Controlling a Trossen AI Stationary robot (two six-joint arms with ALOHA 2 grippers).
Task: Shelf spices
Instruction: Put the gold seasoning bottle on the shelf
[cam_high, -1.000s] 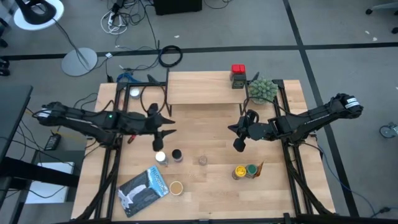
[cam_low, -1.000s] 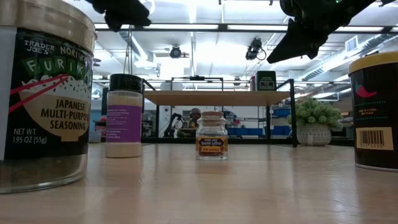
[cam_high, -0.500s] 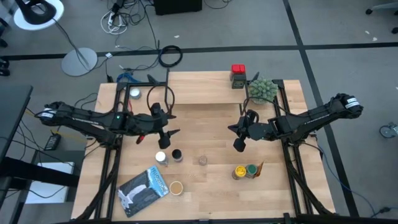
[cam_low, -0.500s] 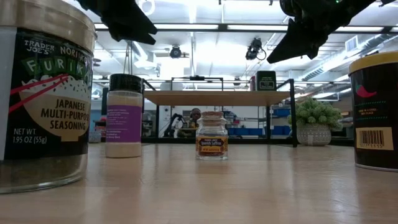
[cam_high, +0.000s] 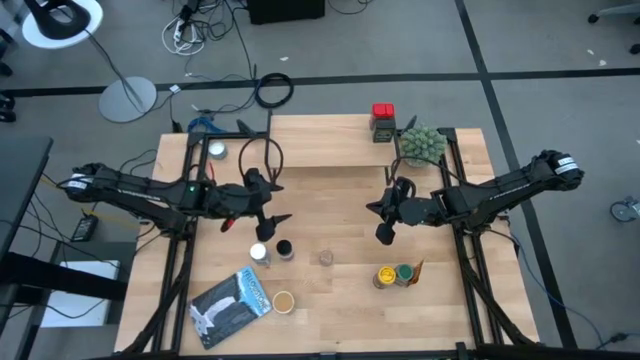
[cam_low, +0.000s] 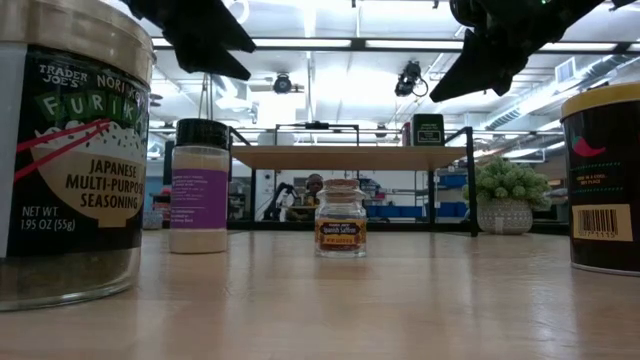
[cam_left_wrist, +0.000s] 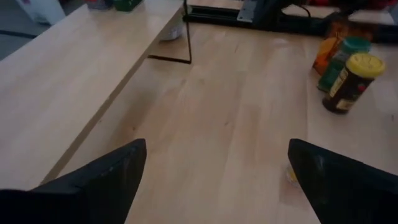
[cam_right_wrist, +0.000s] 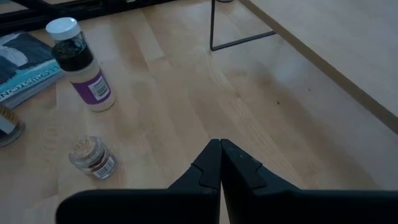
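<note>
Looked past the left gripper (cam_left_wrist: 214, 180), its two dark fingers (cam_left_wrist: 99, 180) spread wide with bare tabletop (cam_left_wrist: 230, 130) between them and nothing held. Showed the light wood shelf (cam_left_wrist: 68, 68) board running along one side, one thin black leg (cam_left_wrist: 186, 34) standing on the table. Caught a yellow-lidded jar (cam_left_wrist: 349, 82) just beside a green-lidded jar (cam_left_wrist: 343, 53), farther off across the table.

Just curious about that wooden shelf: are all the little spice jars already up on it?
No: the shelf holds only a red tin and a dark green one, while several jars stand on the table.
</note>
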